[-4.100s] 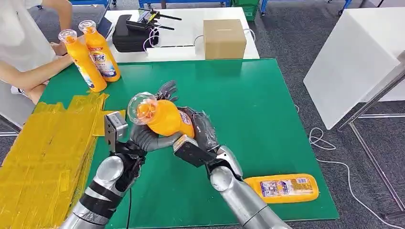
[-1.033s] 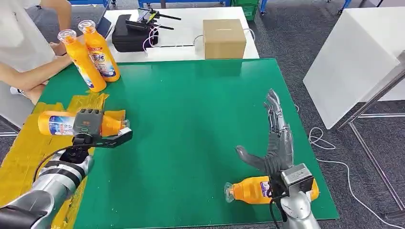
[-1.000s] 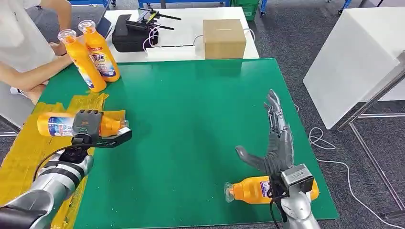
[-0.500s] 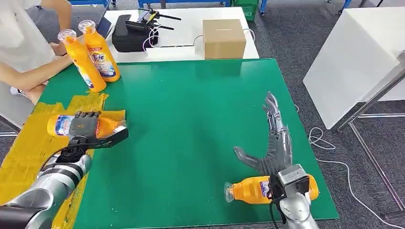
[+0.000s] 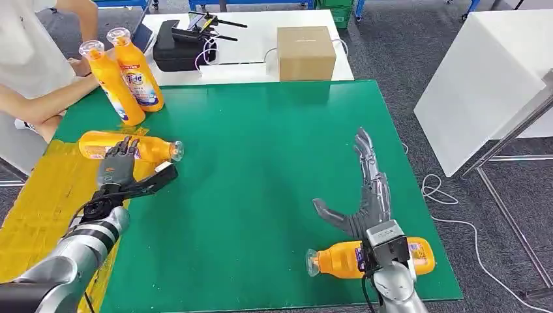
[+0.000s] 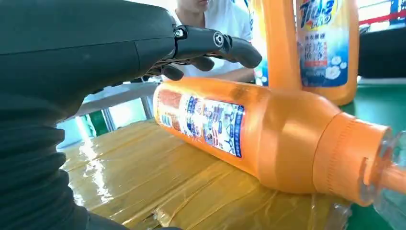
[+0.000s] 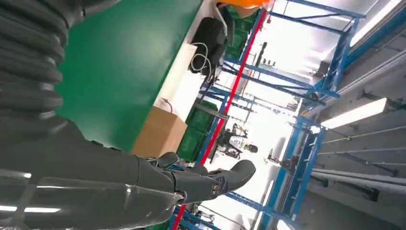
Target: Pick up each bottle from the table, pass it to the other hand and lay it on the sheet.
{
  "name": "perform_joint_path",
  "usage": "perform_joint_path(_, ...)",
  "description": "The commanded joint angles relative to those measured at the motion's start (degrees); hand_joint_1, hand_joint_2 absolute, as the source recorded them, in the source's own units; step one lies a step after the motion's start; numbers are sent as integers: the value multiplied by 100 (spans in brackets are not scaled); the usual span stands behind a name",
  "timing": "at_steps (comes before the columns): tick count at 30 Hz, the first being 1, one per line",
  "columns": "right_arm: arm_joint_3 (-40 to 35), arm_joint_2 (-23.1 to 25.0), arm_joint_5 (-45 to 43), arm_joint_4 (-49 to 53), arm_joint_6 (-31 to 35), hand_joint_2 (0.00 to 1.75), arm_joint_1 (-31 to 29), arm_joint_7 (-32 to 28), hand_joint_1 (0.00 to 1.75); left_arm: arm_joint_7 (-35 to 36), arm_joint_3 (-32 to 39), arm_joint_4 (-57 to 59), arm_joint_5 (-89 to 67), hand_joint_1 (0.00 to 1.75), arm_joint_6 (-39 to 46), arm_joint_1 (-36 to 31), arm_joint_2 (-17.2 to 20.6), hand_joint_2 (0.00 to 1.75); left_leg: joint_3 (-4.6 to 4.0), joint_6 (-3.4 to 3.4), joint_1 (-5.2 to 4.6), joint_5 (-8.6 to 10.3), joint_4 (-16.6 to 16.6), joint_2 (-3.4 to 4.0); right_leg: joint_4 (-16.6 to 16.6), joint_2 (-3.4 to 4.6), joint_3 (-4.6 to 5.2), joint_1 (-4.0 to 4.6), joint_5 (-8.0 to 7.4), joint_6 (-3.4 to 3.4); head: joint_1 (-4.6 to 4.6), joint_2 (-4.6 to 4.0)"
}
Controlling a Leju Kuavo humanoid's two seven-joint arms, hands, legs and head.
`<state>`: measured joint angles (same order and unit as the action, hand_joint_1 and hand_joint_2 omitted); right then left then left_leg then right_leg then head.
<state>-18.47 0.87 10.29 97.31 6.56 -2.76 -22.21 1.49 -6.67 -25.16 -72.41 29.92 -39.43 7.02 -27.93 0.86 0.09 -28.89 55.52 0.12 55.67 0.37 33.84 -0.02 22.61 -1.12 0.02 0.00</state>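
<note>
An orange bottle [image 5: 145,146] lies on its side at the far end of the yellow sheet [image 5: 52,202], cap toward the green mat. My left hand [image 5: 118,171] hovers just in front of it, fingers stretched out over the bottle [image 6: 249,134] and holding nothing. A second orange bottle [image 5: 345,258] lies on the green table [image 5: 261,163] near the front right edge. Just above and beyond that bottle my right hand [image 5: 365,192] stands open, its fingers pointing away from me. Two more orange bottles [image 5: 128,77] stand upright at the back left corner.
A person's arm [image 5: 45,101] rests beside the upright bottles. On a white table behind sit a cardboard box [image 5: 306,52] and a black case [image 5: 184,45] with cables. Another white table [image 5: 482,78] stands to the right.
My left hand has let go of the bottle, which now lies farther back on the sheet, and its fingers have spread. The right hand drifted slightly left, staying open.
</note>
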Motion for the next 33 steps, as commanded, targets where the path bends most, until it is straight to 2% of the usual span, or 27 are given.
perform_joint_path(1, -119, -26, 0, -387, 37, 175, -234, 14, 0, -14, 273, 91, 5, 0, -12, -185, -131, 175, 6, -1, 3, -3, -1, 0, -4, -1, -7, 3, 1, -3, 0, 0)
perform_joint_path(3, -115, -33, 1, -408, 47, 175, -221, 16, 0, -209, 383, -3, 202, 0, 127, -151, -176, 175, 8, -2, 5, -4, -1, -1, -5, -2, -11, 5, 2, -3, 2, 0)
perform_joint_path(6, -89, -53, 16, -403, 110, 175, -145, 20, 0, -1170, 645, -619, 1052, 0, 577, 63, -300, 175, 17, -3, 9, -7, -2, -4, -10, -6, -22, 8, 4, -3, 0, 0)
perform_joint_path(8, -71, -71, 23, -393, 132, 175, -108, 14, 0, -1362, 667, -997, 1323, 0, 511, 161, -316, 175, 19, -3, 10, -8, -3, -10, -11, -12, -26, 10, 7, -4, 0, 0)
perform_joint_path(11, 41, -77, 126, -206, 298, 175, 172, -2, 0, -2162, 805, -3028, 3067, 0, 119, 782, -324, 175, 26, -3, 13, -13, -3, -11, -13, -14, -34, 12, 11, -6, 2, 0)
perform_joint_path(13, 97, -124, 235, -23, 417, 175, 408, -15, 0, -2491, 821, -4923, 4659, 0, -748, 1390, -368, 175, 20, -4, 14, -15, 0, -10, -10, -12, -29, 13, 12, -5, 0, 0)
perform_joint_path(14, 97, -164, 365, 38, 506, 175, 489, -31, 0, -2598, 830, -5618, 5473, 0, -1233, 1638, -396, 175, -3, -2, 9, -7, 3, -8, -7, -10, -4, 9, 5, -3, 2, 0)
perform_joint_path(16, 58, -252, 587, 86, 619, 175, 560, -15, 0, -2573, 813, -6407, 6025, 0, -1529, 2002, -393, 175, 6, -2, 12, -17, 6, -9, -6, -12, -12, 12, 15, -5, -2, 0)
perform_joint_path(18, 3, -328, 865, 64, 664, 175, 556, 44, 0, -2585, 795, -6571, 6310, 0, -1688, 2135, -391, 175, 7, -1, 7, -16, 6, 2, -3, -1, -7, 9, 12, -4, -2, 0)
perform_joint_path(21, -302, -759, 2177, 19, 616, 175, 590, 435, 0, -2547, 691, -6686, 6532, 0, -2068, 2500, -318, 175, 6, 0, 2, -13, -5, 15, -10, 12, -3, 3, 4, -4, 4, 0)
perform_joint_path(24, -554, -1177, 2524, 242, 265, 175, 803, 425, 0, -2404, 778, -6521, 6524, 0, -2116, 2752, -364, 175, 14, 0, -2, -11, -13, 8, -16, 5, -12, -3, 4, -4, 0, 0)
perform_joint_path(27, -704, -1448, 2567, 556, 107, 175, 977, 315, 0, -2424, 958, -6264, 6905, 0, -2370, 2868, -424, 175, 14, -1, -3, -12, -12, 2, -16, -1, -14, -3, 7, -3, 0, 0)
perform_joint_path(30, -712, -1664, 1653, 825, -532, 175, 1063, -94, 0, -2558, 931, -6165, 7148, 0, -2609, 2829, -463, 175, 12, -2, 1, -16, -6, -1, -13, -4, -15, 1, 10, -3, 0, 0)
perform_joint_path(33, -580, -1911, 1616, 1068, -648, 175, 1304, -208, 0, -2557, 766, -6224, 7143, 0, -2628, 2810, -487, 175, 13, 0, 2, -18, -2, -16, -11, -19, -20, 3, 14, -5, 0, 0)
